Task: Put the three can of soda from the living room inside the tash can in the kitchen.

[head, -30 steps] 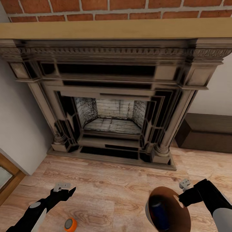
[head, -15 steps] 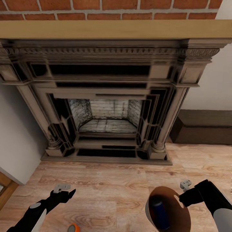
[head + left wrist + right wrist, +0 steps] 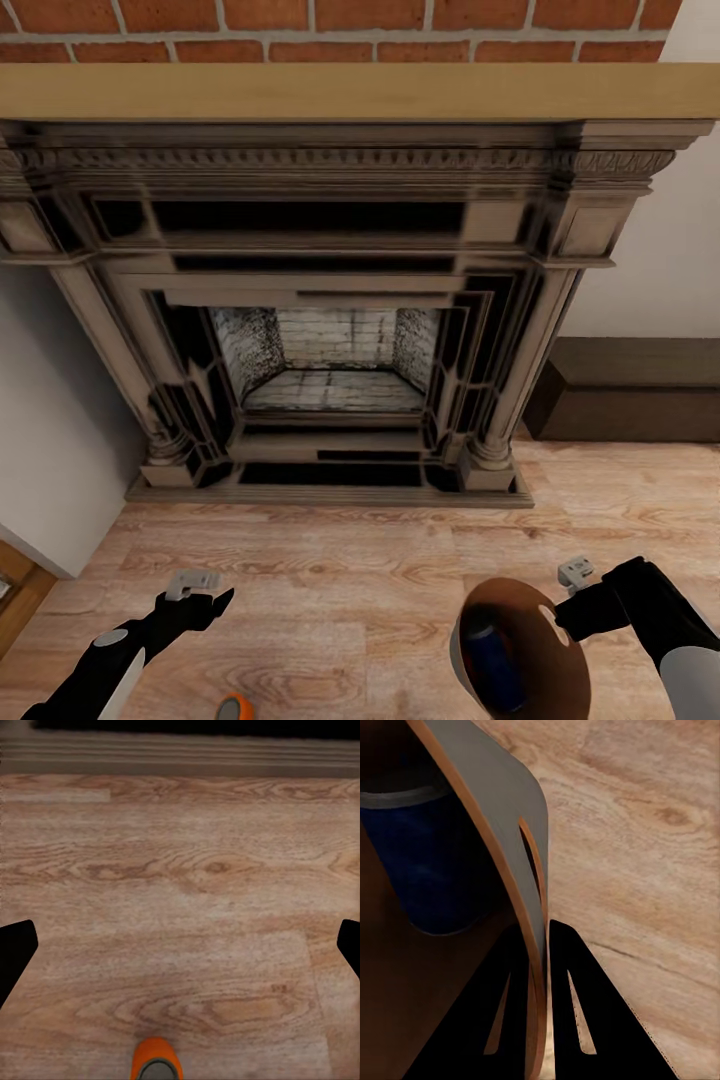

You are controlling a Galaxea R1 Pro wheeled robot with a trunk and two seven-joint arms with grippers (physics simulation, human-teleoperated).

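A brick-topped fireplace (image 3: 335, 300) fills the upper and middle frame of the head view, its wooden mantel (image 3: 350, 92) running edge to edge above a carved surround. A dark low cabinet (image 3: 630, 390) sits at middle right against the white wall. Plank floor (image 3: 350, 560) covers the lower frame.

At lower right, the right gripper (image 3: 562, 612) holds the bin (image 3: 520, 650) by its rim (the wrist view shows its 2 fingers (image 3: 566, 1005) closed on the wall, 1 inside and 1 outside). A dark blue can (image 3: 490, 655) lies inside the bin, seen again in the right wrist view (image 3: 431, 862).

At lower left, the left gripper (image 3: 215, 600) hangs over bare floor with its jaws wide apart and nothing between them. An orange can (image 3: 234, 708) stands on the floor at the bottom edge, just right of the left arm, and shows at the bottom centre of the left wrist view (image 3: 156, 1061).
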